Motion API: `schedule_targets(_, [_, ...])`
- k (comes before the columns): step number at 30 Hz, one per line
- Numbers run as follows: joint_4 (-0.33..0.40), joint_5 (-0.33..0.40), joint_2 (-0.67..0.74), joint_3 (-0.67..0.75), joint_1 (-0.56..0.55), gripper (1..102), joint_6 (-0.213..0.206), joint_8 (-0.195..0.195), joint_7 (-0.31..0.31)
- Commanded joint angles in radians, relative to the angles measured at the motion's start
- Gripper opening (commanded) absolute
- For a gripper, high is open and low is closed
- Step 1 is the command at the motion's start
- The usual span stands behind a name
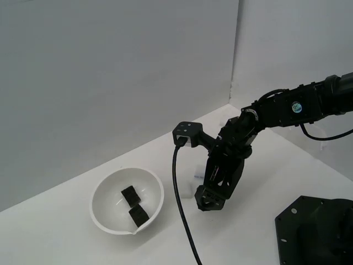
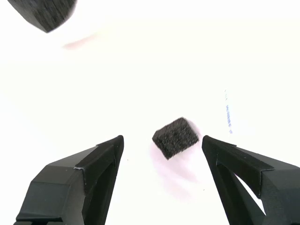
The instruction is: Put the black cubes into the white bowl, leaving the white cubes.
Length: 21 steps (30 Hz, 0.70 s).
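Observation:
The white bowl (image 1: 105,190) sits on the table at the exterior view's left, with two black cubes (image 1: 130,194) (image 1: 138,215) inside it. My gripper (image 1: 211,200) is lowered to the table on the exterior view's right of the bowl. In the wrist view the gripper (image 2: 162,139) is open, and a third black cube (image 2: 176,137) lies on the table between its fingers (image 2: 101,157), touching neither. Another black cube (image 2: 44,11) shows at that picture's edge. A white cube (image 1: 197,175) with a bluish mark stands just behind the gripper; the mark (image 2: 227,110) also shows in the wrist view.
A black cable (image 1: 182,210) runs from the wrist down across the table between bowl and gripper. A black base plate (image 1: 317,232) sits at the near right corner. Grey walls close the back. The white surface is washed out in the wrist view.

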Motion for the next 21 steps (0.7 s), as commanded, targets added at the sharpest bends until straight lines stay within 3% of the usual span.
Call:
schedule_targets(1, [-0.005,-0.005,0.002,0.008,-0.017,94,-0.021,0.006,0.006])
schedule_targets(16, [-0.037,-0.038,-0.051,-0.044,-0.018,93,-0.021,0.006,0.006])
schedule_targets(18, [-0.038,-0.040,-0.057,-0.051,-0.017,88,-0.021,0.006,0.006])
schedule_targets(21, [-0.038,-0.040,-0.058,-0.051,-0.017,68,-0.021,0.006,0.006])
